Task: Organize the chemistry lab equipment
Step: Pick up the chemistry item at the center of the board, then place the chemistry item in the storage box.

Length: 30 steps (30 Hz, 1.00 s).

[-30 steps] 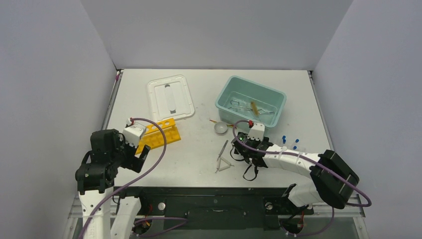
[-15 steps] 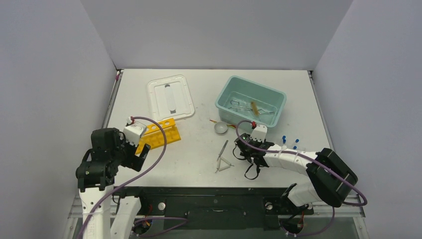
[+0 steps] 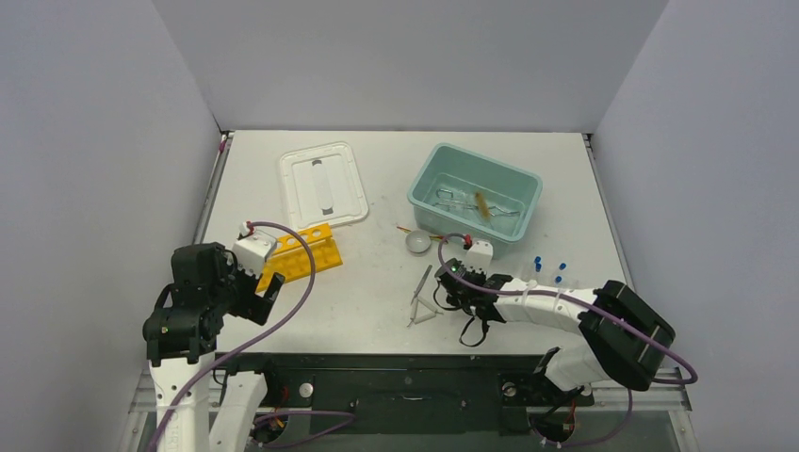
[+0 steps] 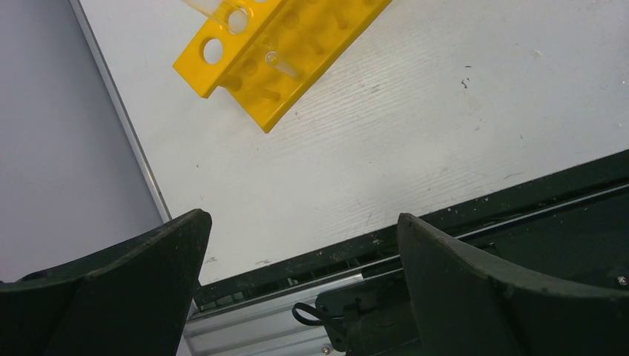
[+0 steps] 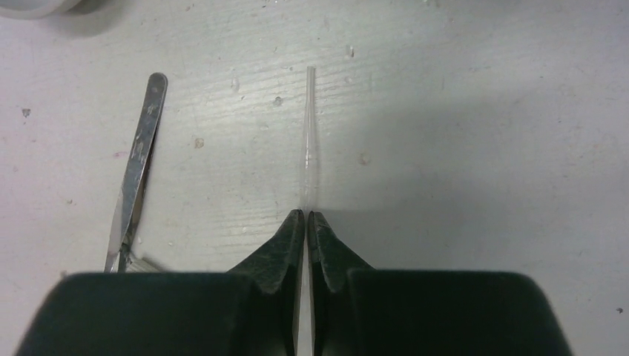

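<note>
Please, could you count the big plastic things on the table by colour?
Yellow: 1, the holed rack
Teal: 1, the tub
White: 1, the lid
Total: 3

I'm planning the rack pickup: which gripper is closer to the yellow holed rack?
Left. The left gripper, fingers open, sits just near-left of the yellow holed rack. The right gripper is far to its right, shut on a glass tube.

Right hand (image 5: pixel 305 216) now closed, apparently onto thin glass tube (image 5: pixel 308 141).
</note>
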Motion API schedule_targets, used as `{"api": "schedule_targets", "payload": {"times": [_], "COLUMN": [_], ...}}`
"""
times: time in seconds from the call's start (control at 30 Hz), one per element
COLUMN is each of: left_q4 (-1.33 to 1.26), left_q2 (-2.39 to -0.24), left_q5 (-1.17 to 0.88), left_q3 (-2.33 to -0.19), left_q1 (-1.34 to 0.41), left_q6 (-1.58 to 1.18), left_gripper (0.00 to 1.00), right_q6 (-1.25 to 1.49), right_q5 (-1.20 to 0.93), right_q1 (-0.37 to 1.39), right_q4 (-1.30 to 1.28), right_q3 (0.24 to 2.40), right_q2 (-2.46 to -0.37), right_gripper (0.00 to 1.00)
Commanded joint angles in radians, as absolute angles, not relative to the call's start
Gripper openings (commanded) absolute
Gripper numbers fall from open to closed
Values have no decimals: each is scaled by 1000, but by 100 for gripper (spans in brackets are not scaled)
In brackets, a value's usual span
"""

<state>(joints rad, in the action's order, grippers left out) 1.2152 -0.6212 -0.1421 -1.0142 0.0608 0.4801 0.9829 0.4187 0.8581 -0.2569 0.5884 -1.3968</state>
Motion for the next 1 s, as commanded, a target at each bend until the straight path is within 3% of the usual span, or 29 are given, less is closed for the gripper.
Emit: {"api": "schedule_targets", "payload": {"times": [0.0, 0.33, 0.5, 0.67, 0.8, 0.97], "left_q4": [1193, 1202, 1198, 1204, 1212, 1225], "left_q2": [-613, -602, -613, -619, -622, -611], "left_q5": [-141, -138, -142, -144, -143, -140], "left_q3": [-1038, -1040, -1048, -1061, -1070, -1071], "left_q1": [65, 64, 64, 64, 64, 65], "left_q6": [489, 491, 481, 482, 488, 494], "left_gripper": [97, 97, 97, 97, 96, 97], "right_q6": [998, 889, 751, 507, 308, 204], "right_q5": [426, 515, 484, 383, 414, 460], "right_q1": [883, 887, 816, 649, 567, 515], "right_q4": [-273, -465, -507, -523, -579, -614], "right_q3": [624, 788, 967, 1173, 1392, 1519], "right_q2": [-1345, -1082, -1067, -1206, -1376, -1562], "right_gripper": [0, 0, 0, 0, 0, 0]}}
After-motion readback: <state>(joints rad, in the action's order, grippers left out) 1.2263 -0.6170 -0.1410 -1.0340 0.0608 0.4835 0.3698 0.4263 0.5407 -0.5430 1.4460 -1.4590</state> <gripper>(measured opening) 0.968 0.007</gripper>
